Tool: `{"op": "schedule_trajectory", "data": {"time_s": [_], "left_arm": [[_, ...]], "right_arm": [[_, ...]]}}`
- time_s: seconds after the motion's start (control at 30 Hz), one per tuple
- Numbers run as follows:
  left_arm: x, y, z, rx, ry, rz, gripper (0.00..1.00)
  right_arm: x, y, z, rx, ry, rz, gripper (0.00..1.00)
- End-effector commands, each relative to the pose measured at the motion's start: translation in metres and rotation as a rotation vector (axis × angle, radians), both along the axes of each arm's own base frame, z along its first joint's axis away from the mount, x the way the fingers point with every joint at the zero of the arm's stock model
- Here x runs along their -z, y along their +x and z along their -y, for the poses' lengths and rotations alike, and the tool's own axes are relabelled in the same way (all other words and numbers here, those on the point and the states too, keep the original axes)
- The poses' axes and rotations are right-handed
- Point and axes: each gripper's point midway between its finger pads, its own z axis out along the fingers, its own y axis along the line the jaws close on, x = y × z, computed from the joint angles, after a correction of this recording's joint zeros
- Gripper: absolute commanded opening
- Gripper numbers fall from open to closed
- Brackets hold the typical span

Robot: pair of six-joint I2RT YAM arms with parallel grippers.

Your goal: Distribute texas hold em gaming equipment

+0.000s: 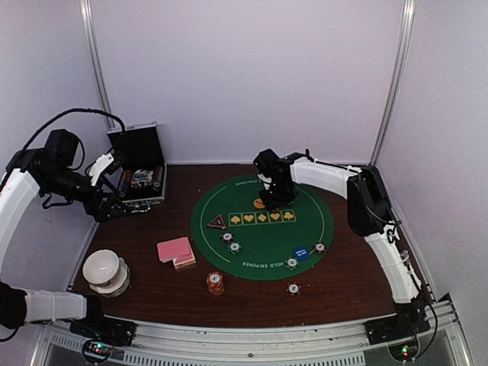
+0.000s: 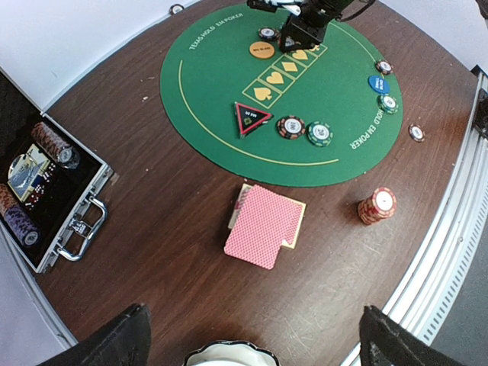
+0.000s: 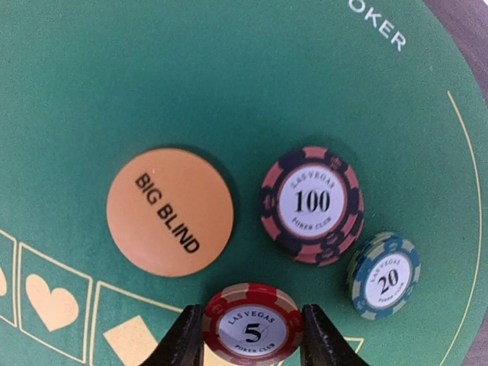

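Red 5 chip is gripped by right gripper beside BIG BLIND button, lowering and release judged next; left gripper spread empty.

- Top view overlooks the whole desk from behind.
- Left wrist, high, faces the green mat.
- Right wrist sits close above it (orange disc shared).

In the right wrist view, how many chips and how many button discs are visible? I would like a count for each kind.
Chips: 3 (100 chip, 20 chip, 5 chip)
Discs: 1 (orange disc)
Total: 4
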Motion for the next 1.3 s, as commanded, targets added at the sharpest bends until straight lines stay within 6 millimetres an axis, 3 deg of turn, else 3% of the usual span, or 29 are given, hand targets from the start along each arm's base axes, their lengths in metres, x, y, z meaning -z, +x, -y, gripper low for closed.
{"op": "schedule_trajectory", "data": {"time_s": [0.0, 0.07, 0.3, 0.37, 0.57, 0.77, 0.9, 1.0, 1.1, 1.27], "left_arm": [[-0.008, 0.003, 0.002, 0.009, -0.002, 0.019, 0.98], [-0.009, 0.004, 0.001, 0.009, -0.002, 0.022, 0.98], [-0.010, 0.002, 0.001, 0.008, 0.000, 0.021, 0.98], [-0.010, 0.002, 0.001, 0.007, 0.000, 0.020, 0.98], [-0.009, 0.001, 0.001, 0.007, 0.000, 0.018, 0.98], [-0.010, 0.001, 0.001, 0.009, 0.000, 0.021, 0.98], [-0.009, 0.001, 0.001, 0.006, 0.002, 0.018, 0.98], [-0.009, 0.000, 0.001, 0.009, 0.000, 0.016, 0.98], [-0.009, 0.000, 0.001, 0.011, -0.002, 0.017, 0.97], [-0.009, -0.001, 0.003, 0.018, -0.006, 0.019, 0.98]], "right_arm": [[0.003, 0.019, 0.004, 0.037, 0.021, 0.025, 0.03], [0.007, 0.020, 0.004, 0.036, 0.021, 0.023, 0.07], [0.005, 0.018, 0.000, 0.026, 0.038, 0.009, 0.39], [-0.005, 0.019, -0.002, 0.024, 0.051, 0.024, 0.49], [-0.044, 0.019, -0.008, 0.001, 0.083, 0.078, 0.63], [-0.092, 0.001, -0.024, -0.040, 0.111, 0.155, 0.65], [-0.125, -0.037, -0.046, -0.114, 0.143, 0.199, 0.65], [-0.135, -0.085, -0.069, -0.207, 0.159, 0.197, 0.68], [-0.129, -0.144, -0.098, -0.335, 0.158, 0.167, 0.74], [-0.100, -0.235, -0.139, -0.542, 0.140, 0.069, 0.82]]}}
